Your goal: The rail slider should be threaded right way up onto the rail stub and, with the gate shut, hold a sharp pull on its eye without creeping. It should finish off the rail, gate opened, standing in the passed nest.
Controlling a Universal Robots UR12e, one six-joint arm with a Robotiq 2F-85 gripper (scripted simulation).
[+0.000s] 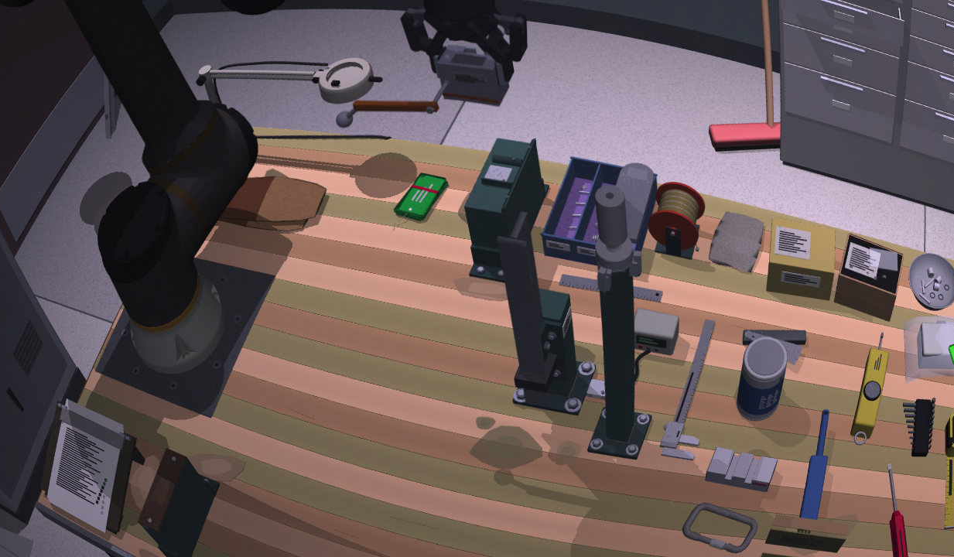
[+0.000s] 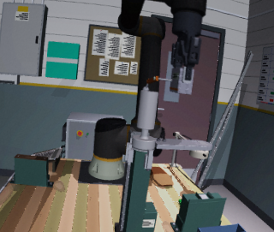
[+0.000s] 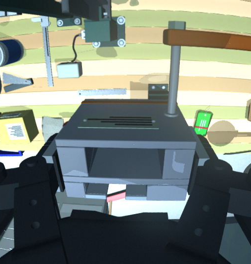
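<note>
The grey rail slider (image 1: 470, 71) hangs high above the far edge of the bench, well clear of the dark rail stub (image 1: 528, 305) standing near the bench's middle. The slider (image 3: 127, 145) is held in my closed gripper (image 1: 464, 43) by its two sides. Its orange gate lever (image 1: 393, 106) sticks out sideways on a thin post (image 3: 173, 71) and ends in a grey ball. A label plate sits on the slider's upper face. A green box-shaped nest (image 1: 501, 201) stands on the bench below and to the right of the slider. The gripper (image 2: 183, 65) is up near the door in the second side camera.
A tall green post (image 1: 615, 325) topped by a grey cylinder stands right of the rail stub. A magnifier lamp (image 1: 341, 77) reaches out left of the gripper. A blue parts bin (image 1: 580, 208), a wire spool (image 1: 677, 211) and boxes line the far side.
</note>
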